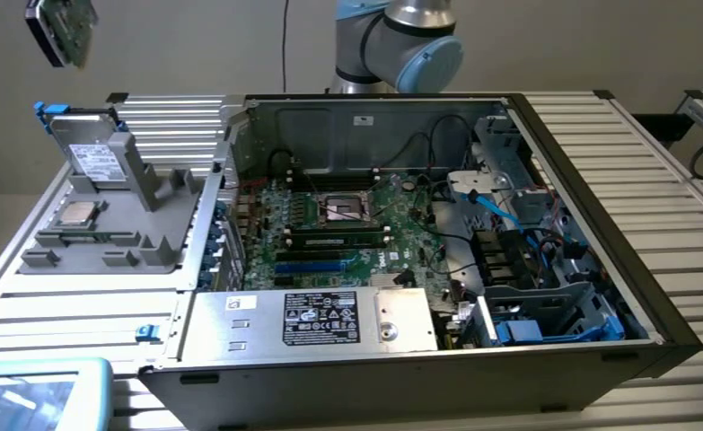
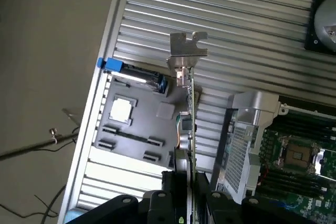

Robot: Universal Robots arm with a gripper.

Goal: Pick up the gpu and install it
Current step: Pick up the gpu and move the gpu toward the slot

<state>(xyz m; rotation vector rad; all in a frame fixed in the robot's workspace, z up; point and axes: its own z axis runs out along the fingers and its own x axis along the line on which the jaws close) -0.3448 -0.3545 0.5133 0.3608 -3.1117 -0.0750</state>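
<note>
The hand (image 2: 187, 186) is clamped shut on the gpu (image 2: 190, 129), its dark fingers (image 2: 171, 182) pressing on both flat faces of the card. In the wrist view the card is seen edge-on as a thin line, with its silver bracket (image 2: 187, 46) at the far end from the hand, a stamped metal tab with a notched tip. In the exterior view the gpu (image 1: 68, 27) hangs in the air in the upper corner on the exterior view's left, well above the tabletop (image 1: 638, 153) and touching nothing else, with open space all around it.

Under the card lies a grey fixture (image 2: 142, 124), a matt moulded block with shallow recesses, one of them holding a square silver processor chip (image 2: 121, 109). A blue clip (image 2: 110, 65) sits at the fixture's edge. The tabletop is ribbed aluminium with long parallel grooves, and bare ribbed strips run around the fixture.

To the exterior view's right of the fixture (image 1: 124, 206) stands the computer case (image 1: 364, 386), a dark sheet-metal box lying on its side with its top open. Inside it lies the green motherboard (image 1: 327, 233), crowded with slots, black cables and a metal-framed socket, and a silver power supply (image 1: 327, 319) sits against the near wall. The robot arm (image 1: 399, 45), grey with pale blue caps, rises behind the case.
</note>
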